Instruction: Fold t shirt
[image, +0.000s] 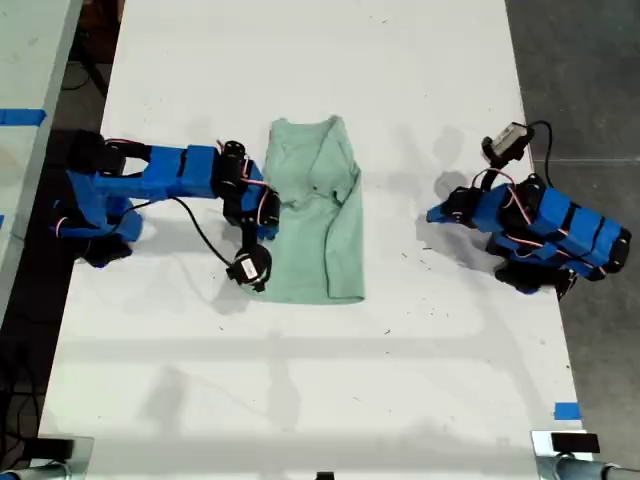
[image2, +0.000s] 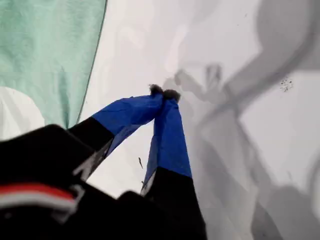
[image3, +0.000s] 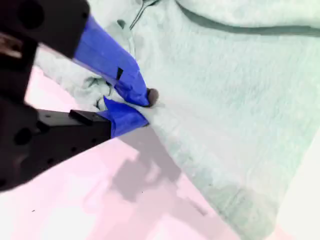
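On the white table (image: 300, 400) the t shirt (image: 322, 215) lies at centre, neckline toward twelve o'clock, its three o'clock side already laid over the body. At nine o'clock of it, my second gripper (image3: 136, 104) sits on the cloth's near edge, jaws nearly together and seemingly pinching a bunched bit of fabric. To fold this side well I judge it should hold firmly, lift only slightly, and carry the edge straight toward three o'clock. At three o'clock, well apart, my first gripper (image2: 164, 93) is closed on nothing, above bare table.
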